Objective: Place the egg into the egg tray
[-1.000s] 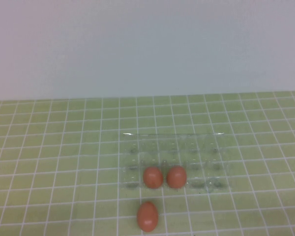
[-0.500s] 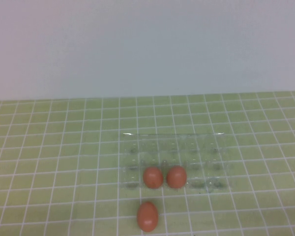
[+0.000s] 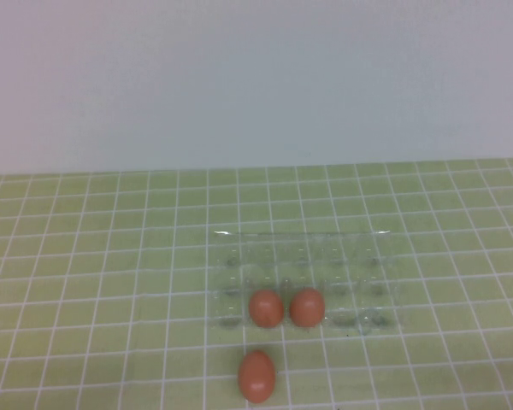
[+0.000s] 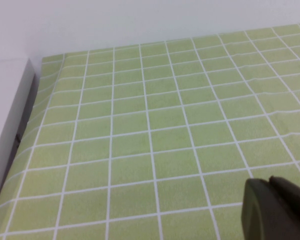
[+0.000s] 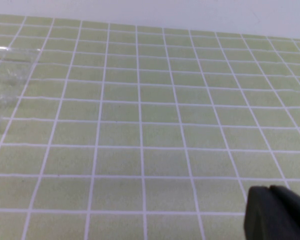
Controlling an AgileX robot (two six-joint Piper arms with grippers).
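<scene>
In the high view a clear plastic egg tray [image 3: 376, 248] lies on the green checked cloth. Two reddish-brown eggs [image 3: 266, 308] [image 3: 307, 307] sit side by side in its near row. A third egg [image 3: 256, 376] lies on the cloth just in front of the tray, near the view's lower edge. Neither arm shows in the high view. My left gripper [image 4: 270, 186] is shut and empty above bare cloth. My right gripper [image 5: 269, 192] is shut and empty; a corner of the tray [image 5: 2, 70] shows at the edge of its view.
A white wall rises behind the table. A white raised edge [image 4: 7, 120] borders the cloth beside the left arm. Green checked cloth [image 3: 94, 282] spreads to both sides of the tray.
</scene>
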